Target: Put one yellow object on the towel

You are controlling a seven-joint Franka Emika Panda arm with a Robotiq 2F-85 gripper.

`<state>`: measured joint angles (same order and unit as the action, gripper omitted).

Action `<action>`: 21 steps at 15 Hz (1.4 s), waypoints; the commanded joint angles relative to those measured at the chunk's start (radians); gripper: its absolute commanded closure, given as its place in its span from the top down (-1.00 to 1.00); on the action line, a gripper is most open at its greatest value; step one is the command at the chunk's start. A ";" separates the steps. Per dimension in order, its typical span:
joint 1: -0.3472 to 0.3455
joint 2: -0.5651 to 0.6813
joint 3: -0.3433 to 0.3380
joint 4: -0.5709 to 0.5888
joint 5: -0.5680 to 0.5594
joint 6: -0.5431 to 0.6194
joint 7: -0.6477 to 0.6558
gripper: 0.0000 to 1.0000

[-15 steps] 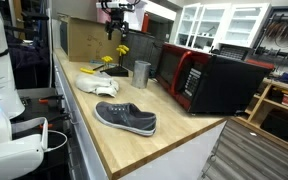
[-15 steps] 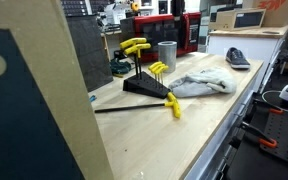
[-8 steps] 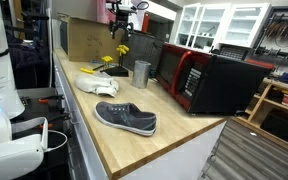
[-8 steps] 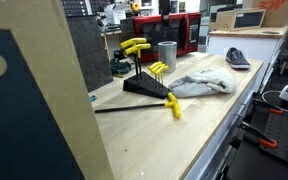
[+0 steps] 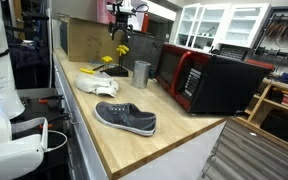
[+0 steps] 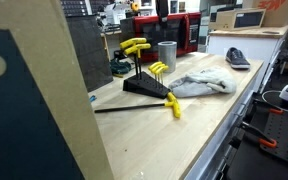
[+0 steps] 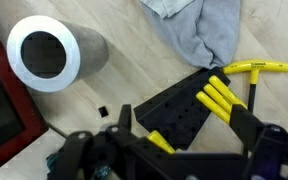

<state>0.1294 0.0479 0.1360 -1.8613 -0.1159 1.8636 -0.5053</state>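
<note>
Several yellow T-handle hex keys stand in a black holder; they also show in both exterior views. One loose yellow key lies on the counter in front of the holder. The crumpled grey-white towel lies beside the holder, and it shows in the other views too. My gripper is open and empty, high above the holder.
A metal cup stands next to the holder. A grey shoe lies nearer the counter's end. A red and black microwave stands along the back. A cardboard box is behind the keys.
My gripper has shifted a little sideways high above the holder. Nothing on the counter has moved.
</note>
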 commanded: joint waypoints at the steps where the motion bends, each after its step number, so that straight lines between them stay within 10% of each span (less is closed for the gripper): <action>1: 0.007 -0.002 0.009 -0.027 -0.040 0.077 -0.033 1.00; 21: 0.001 0.129 0.072 0.048 0.076 0.318 -0.387 1.00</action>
<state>0.1434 0.1580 0.1986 -1.8203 -0.1161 2.1605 -0.7999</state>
